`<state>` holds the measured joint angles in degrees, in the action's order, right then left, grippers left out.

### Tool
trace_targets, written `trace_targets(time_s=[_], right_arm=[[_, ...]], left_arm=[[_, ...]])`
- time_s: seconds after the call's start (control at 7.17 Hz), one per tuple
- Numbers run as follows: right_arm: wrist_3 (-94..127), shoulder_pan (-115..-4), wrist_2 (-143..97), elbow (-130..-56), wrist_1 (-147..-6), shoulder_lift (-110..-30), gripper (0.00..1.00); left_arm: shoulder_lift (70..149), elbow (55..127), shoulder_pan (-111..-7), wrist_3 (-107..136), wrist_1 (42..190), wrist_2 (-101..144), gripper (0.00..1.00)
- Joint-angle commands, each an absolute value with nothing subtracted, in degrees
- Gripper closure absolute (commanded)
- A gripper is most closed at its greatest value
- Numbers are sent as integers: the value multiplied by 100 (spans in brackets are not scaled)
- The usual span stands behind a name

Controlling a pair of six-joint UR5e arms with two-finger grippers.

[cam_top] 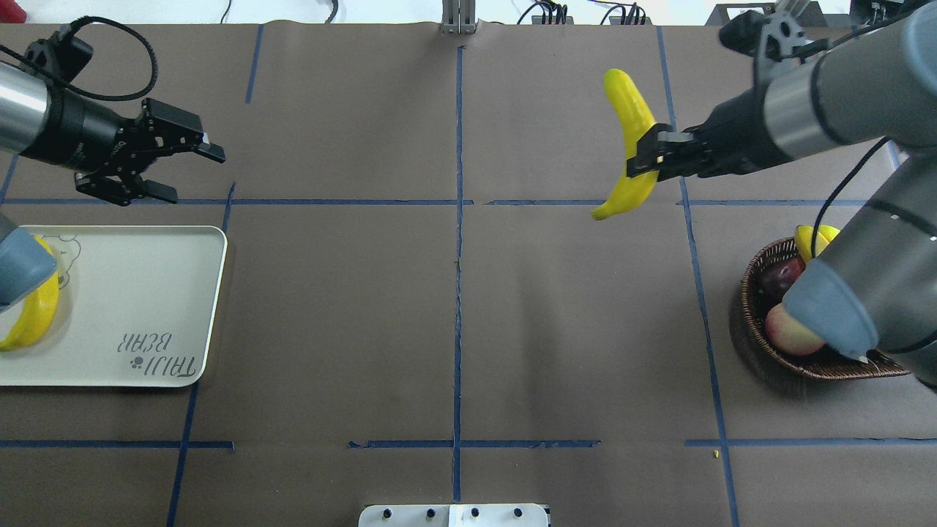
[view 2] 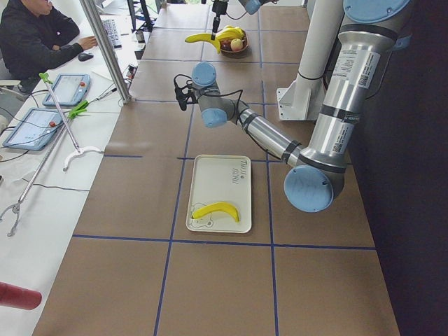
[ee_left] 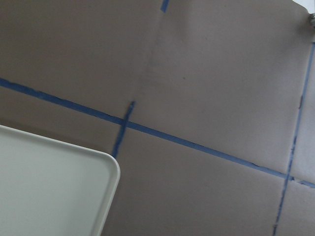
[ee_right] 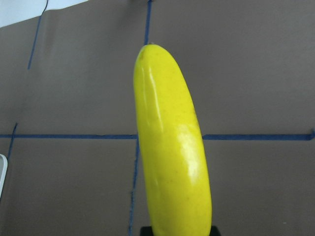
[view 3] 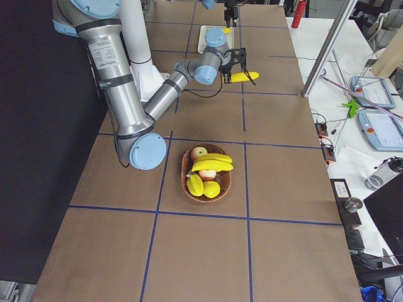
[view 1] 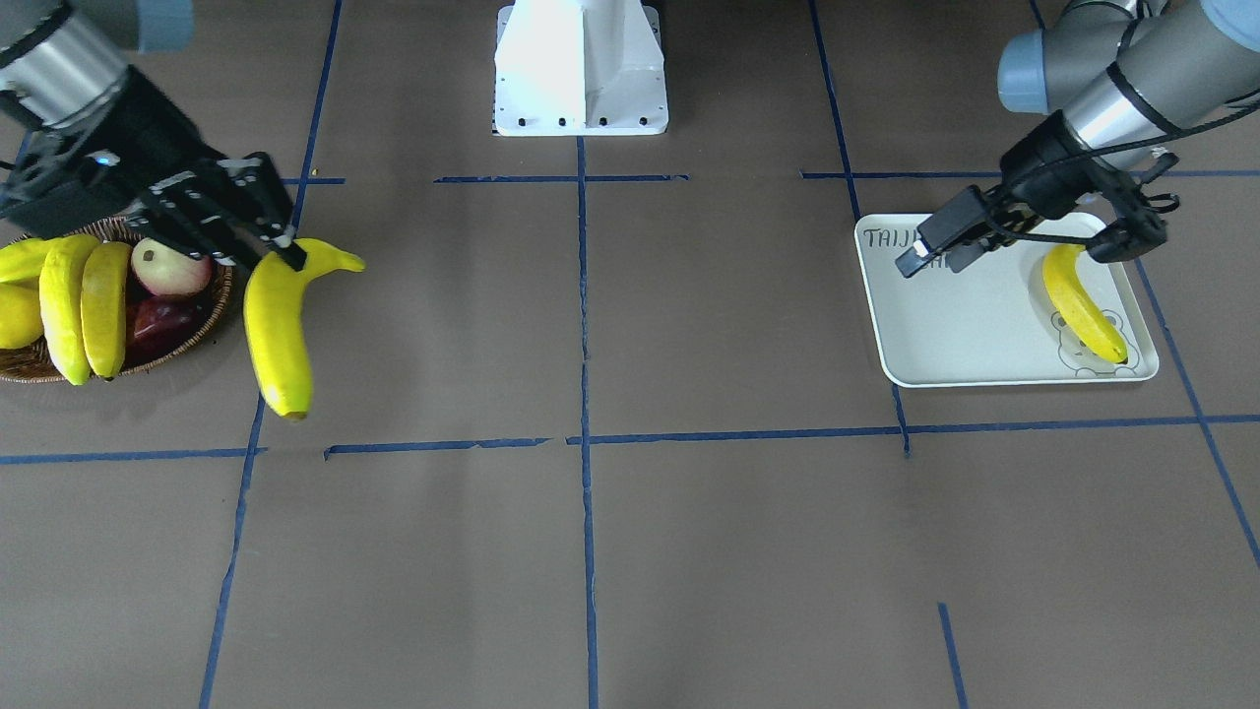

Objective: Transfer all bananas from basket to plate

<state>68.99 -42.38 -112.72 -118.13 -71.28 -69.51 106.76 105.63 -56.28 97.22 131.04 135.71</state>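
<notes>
One banana point(cam_top: 628, 121) is pinched by the right tool point(cam_top: 646, 157). The tool's two fingers are closed tight on it, nearer its thin stem end. This banana is up in the air over bare tabletop point(cam_top: 454, 329). It is just beside the basket point(view 1: 202, 330), on the side toward the plate point(cam_top: 146, 293).

The right arm reaches out over the basket. In the overhead view its elbow hides part of the basket. Two more bananas point(view 1: 84, 305) lie side by side in the basket. With them are a pale red apple point(view 1: 169, 266), a dark red fruit point(view 1: 157, 320) and some short yellow fruits point(view 3: 211, 187).

Well apart, at the other end of the tabletop, a second banana point(view 1: 1083, 300) lies on the plate, on the bear drawing. The left tool point(cam_top: 192, 174) is spread wide open and holds nothing. It hangs just off a blank corner of the plate and touches nothing. The left arm stretches out over the plate. Its elbow hides part of that banana in the overhead view.
</notes>
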Motion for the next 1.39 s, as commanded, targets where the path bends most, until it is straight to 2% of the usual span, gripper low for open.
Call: trace_targets(time_s=[0.0,0.42,0.98,1.25], right_arm=[[7066,-2931,-10005,-11971,-7163,-6707,100],[7075,-2348,-9565,-11900,-7599,-6217,100],[7328,-2224,-9379,-11892,-7734,-6056,100],[7330,-2206,-9369,-11892,-7726,-6056,100]], left_arm=[[11265,10416,-5328,10344,13579,13562,1],[12066,10020,-4485,10336,13597,12774,1],[12471,9967,-3536,10354,13553,11631,1],[12594,9836,-3393,10502,13579,11426,1]])
